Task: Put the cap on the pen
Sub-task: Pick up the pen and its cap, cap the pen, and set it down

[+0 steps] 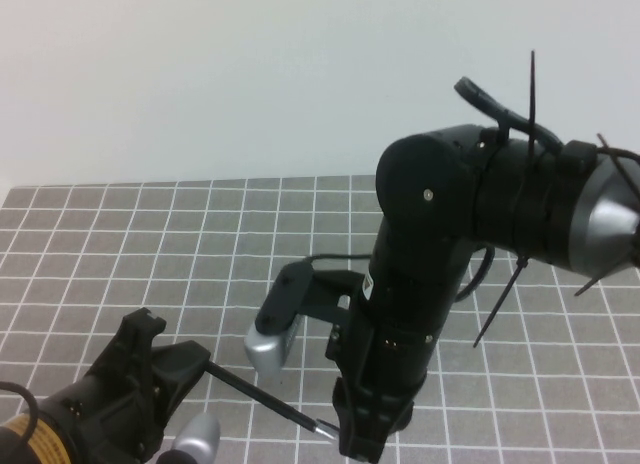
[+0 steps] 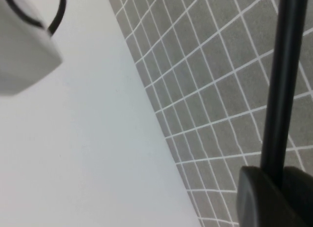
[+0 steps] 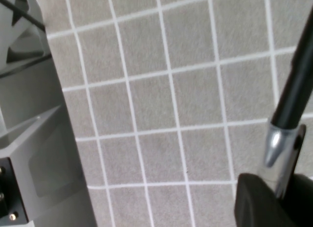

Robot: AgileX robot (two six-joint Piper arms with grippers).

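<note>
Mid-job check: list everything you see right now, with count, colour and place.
slim black pen with silver tip: one, black, held by the left gripper, tip reaching the right gripper.
pen cap: not clearly visible; a dark piece at the pen's tip in the right wrist view may be it.
grey table cover with white grid: one, grey, spread under both arms.
plain white surface: one, white, beyond the cover's far edge.
left gripper: one, black, near left, shut on the pen.
right gripper: one, black, near centre, at the pen's tip.
</note>
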